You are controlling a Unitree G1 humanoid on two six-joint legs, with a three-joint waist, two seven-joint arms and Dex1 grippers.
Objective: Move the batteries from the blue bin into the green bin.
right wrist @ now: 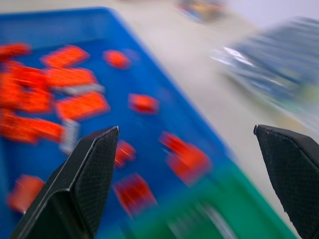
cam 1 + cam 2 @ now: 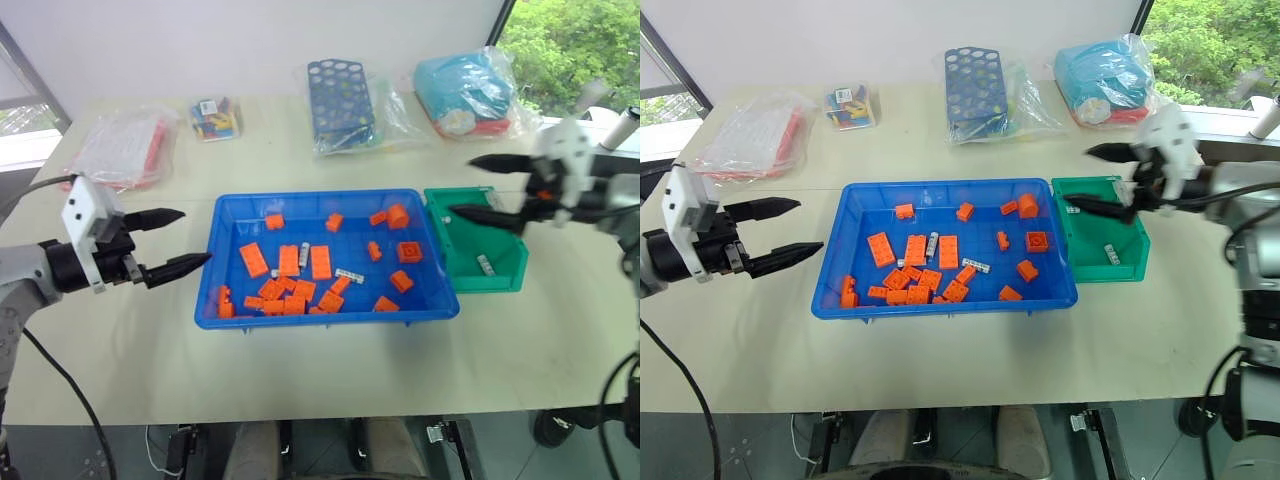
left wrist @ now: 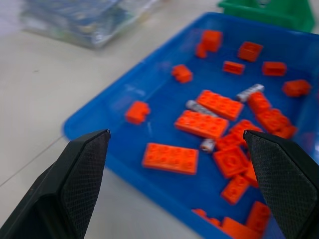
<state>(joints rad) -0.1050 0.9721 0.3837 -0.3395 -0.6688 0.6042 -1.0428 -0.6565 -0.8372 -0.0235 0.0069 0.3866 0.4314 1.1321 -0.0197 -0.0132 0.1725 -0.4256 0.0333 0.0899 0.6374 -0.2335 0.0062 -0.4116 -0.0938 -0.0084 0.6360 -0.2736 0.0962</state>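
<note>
Glossy rectangular blue bin [image 2: 214, 262], raised rim

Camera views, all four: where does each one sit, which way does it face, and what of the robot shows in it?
Left eye view: on the head, looking forward and down at the table with the blue bin and green bin; left gripper and right gripper show, both open.
Right eye view: beside it, same scene.
Left wrist view: on the left wrist, facing the blue bin's orange bricks and batteries, past its own fingers.
Right wrist view: on the right wrist, facing both bins.
All four share the blue bin.
</note>
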